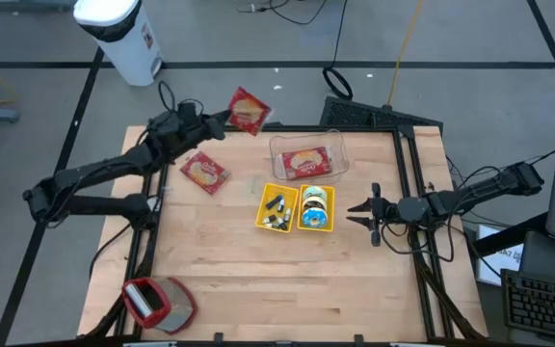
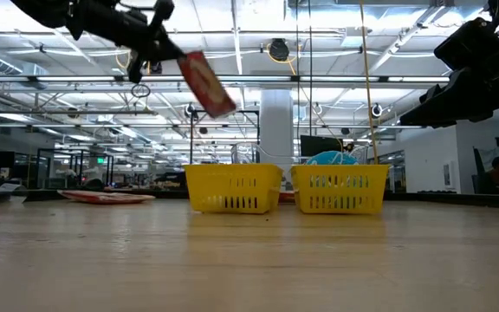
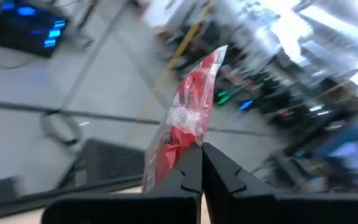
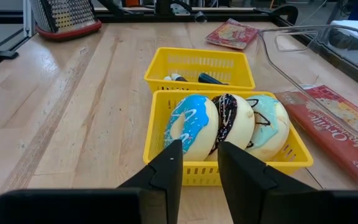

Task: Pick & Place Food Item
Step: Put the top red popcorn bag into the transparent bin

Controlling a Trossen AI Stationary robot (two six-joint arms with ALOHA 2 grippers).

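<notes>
The left gripper (image 1: 222, 118) held a red snack packet (image 1: 249, 110) pinched between its closed fingers, lifted above the table (image 1: 258, 280). The right gripper (image 1: 367, 214) hovered part-open and empty, just short of the donut basket (image 1: 316, 208).

Red-and-white foil snack packet (image 1: 249, 111) raised to the left of the clear plastic tray (image 1: 307, 159); tray holds a matching red packet (image 1: 305, 162), a third red packet (image 1: 205, 173) lies beside it. Two yellow slotted plastic baskets (image 4: 199, 68) in front of the tray: one with blue, chocolate-striped and mint iced donuts (image 4: 227, 126), one with dark items. Light wooden table (image 1: 287, 280), black arms.
</notes>
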